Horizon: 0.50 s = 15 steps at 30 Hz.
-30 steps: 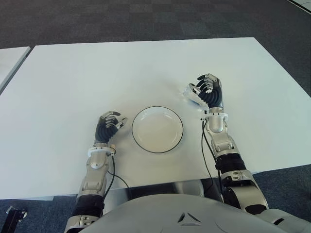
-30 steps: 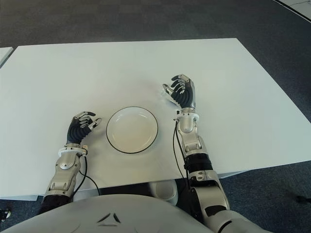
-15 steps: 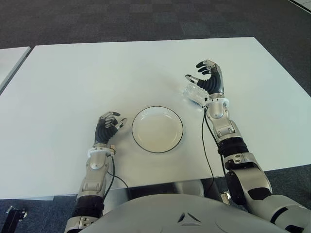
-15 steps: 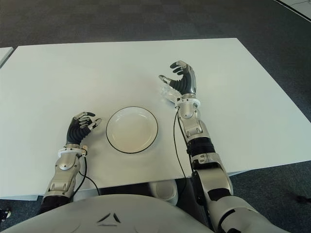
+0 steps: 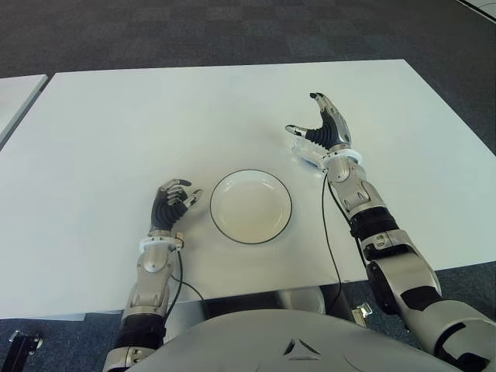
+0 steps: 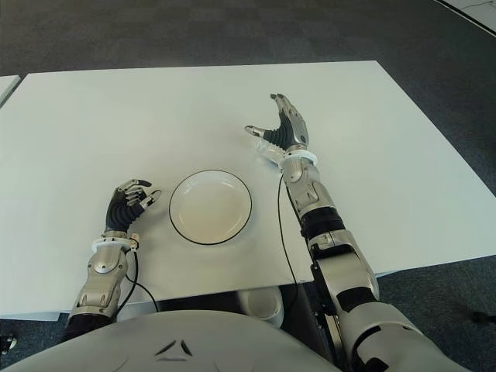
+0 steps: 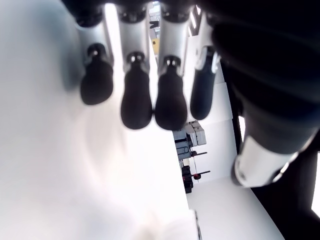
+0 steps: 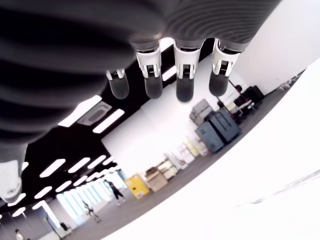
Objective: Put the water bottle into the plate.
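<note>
White tabletop (image 5: 116,124) fills most of what you're looking at, with dark carpet (image 5: 194,31) behind it and the corner of a second pale table (image 5: 15,97) off at the robot's far left.

Your plate (image 5: 251,207) sits near the front edge of the table, white with a thin dark rim, and it's got nothing in it.

Your right hand (image 5: 322,132) is up beyond the plate and off to its right. It's wide open: fingers stretched out straight and fanned, thumb sticking out to the side toward the middle of the table. The right wrist view backs that up, since you can see the fingers (image 8: 183,75) pointing out into open air with nothing between them.

So the water bottle (image 5: 308,152) isn't being held. It's the small clear thing lying on the table right under the palm, close by the wrist, beyond the plate's right edge and clear of the rim. Can't tell from these views if the palm is touching it or just above it.

Your left hand (image 5: 172,203) shows just left of the plate, fingers loosely curled with nothing in them. Its wrist view shows the fingertips (image 7: 135,102) bent down toward the white surface.
</note>
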Motion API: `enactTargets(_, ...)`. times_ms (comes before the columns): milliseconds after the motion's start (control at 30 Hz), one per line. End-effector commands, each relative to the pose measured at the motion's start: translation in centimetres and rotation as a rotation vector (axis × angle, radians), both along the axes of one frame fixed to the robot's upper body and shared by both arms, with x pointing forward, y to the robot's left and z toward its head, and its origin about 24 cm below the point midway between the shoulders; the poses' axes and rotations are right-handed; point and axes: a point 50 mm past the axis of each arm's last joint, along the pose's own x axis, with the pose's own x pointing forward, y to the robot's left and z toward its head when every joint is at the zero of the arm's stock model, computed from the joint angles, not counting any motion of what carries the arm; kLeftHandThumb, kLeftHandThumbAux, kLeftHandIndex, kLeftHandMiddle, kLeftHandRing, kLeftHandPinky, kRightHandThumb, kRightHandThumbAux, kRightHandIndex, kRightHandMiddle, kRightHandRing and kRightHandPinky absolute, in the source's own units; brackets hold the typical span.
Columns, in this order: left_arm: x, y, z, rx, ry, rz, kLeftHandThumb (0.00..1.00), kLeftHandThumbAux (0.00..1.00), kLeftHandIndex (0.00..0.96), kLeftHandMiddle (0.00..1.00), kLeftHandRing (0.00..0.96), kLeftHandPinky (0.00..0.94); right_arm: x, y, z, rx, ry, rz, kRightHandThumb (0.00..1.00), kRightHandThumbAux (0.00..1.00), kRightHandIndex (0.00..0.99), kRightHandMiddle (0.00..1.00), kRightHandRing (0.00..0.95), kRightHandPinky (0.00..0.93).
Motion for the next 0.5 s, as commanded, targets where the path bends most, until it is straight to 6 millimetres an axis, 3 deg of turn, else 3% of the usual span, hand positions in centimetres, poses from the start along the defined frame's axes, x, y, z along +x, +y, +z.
enactTargets(33, -1.1, -0.1, -1.5, -0.009, 0.105, 0.001, 0.710, 0.713, 0.438, 0.737, 0.712, 0.693, 0.2, -0.1, -1.7, -0.045, 0.062, -0.029, 0.471, 0.380, 0.000, 0.004, 0.005, 0.010)
enactTargets(267, -1.0, -0.1, -1.5, -0.021, 0.101, -0.003, 0.711, 0.712, 0.438, 0.731, 0.705, 0.682, 0.5, -1.3, -3.8, -0.078, 0.171, -0.086, 0.508, 0.255, 0.000, 0.000, 0.000, 0.000)
enactTargets(500, -1.0, -0.1, -1.5, -0.018, 0.097, -0.001, 0.712, 0.712, 0.439, 0.730, 0.705, 0.684, 0.4, -1.9, -5.1, -0.099, 0.265, -0.137, 0.528, 0.216, 0.000, 0.000, 0.000, 0.000)
